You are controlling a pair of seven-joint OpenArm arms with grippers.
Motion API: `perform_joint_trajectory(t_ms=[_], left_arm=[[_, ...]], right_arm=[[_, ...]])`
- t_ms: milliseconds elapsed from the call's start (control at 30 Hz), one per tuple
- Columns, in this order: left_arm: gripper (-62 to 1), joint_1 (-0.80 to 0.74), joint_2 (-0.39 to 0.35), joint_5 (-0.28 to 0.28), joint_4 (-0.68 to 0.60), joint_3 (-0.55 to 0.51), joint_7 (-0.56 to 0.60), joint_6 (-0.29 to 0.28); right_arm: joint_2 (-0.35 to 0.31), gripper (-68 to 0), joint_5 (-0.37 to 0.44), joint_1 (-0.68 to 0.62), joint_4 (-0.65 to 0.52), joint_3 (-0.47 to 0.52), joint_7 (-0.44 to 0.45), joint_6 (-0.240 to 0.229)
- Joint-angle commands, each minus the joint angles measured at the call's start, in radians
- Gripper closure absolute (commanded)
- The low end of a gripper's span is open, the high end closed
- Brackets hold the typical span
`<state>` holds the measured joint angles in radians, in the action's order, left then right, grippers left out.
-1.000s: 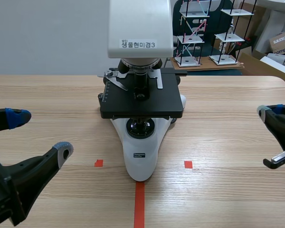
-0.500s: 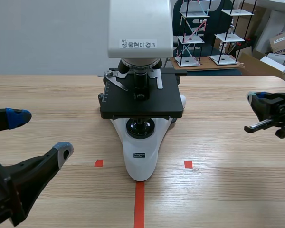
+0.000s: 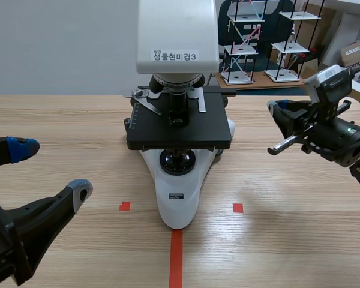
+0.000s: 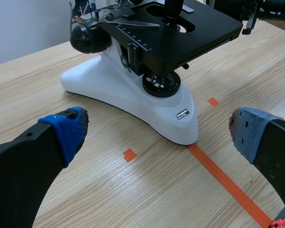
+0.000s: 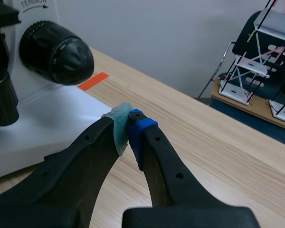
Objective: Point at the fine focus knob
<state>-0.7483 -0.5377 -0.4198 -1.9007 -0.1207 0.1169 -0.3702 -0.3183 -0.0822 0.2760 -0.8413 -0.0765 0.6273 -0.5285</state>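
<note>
A white microscope [image 3: 179,198] with a black stage [image 3: 180,129] stands mid-table. The right wrist view shows its black ribbed focus knob [image 5: 54,47] on the side of the white body, with a smaller end section facing outward. My right gripper [image 3: 276,111] hovers to the right of the stage, shut on nothing; in its own view the gripper [image 5: 128,126] has pads pressed together, tips aimed toward the knob but apart from it. My left gripper [image 3: 51,169] is low at the near left, open. Its own view shows the microscope's other knob [image 4: 88,38] ahead of it.
The wooden table [image 3: 288,240] carries orange-red tape marks in front of the microscope. Beyond its far edge stand wire-frame shelf models [image 3: 246,42] and a cardboard box [image 3: 355,51]. The microscope head [image 3: 177,36] overhangs the stage.
My right gripper has come in from the right edge and swung left toward the microscope's right side. The left arm has not moved.
</note>
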Motion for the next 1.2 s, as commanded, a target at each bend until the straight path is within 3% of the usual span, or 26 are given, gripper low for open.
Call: perform_joint_trajectory(t_ms=[0,1167], left_arm=[[-62.3,-0.002,0.003,-0.006,-0.017,-0.001,0.014,-0.002],[-62.3,-0.002,0.003,-0.006,-0.017,-0.001,0.014,-0.002]], right_arm=[[-0.008,0.1,0.014,0.029,-0.019,0.003,0.011,0.007],[-0.003,0.1,0.003,0.037,-0.019,0.003,-0.008,0.008]])
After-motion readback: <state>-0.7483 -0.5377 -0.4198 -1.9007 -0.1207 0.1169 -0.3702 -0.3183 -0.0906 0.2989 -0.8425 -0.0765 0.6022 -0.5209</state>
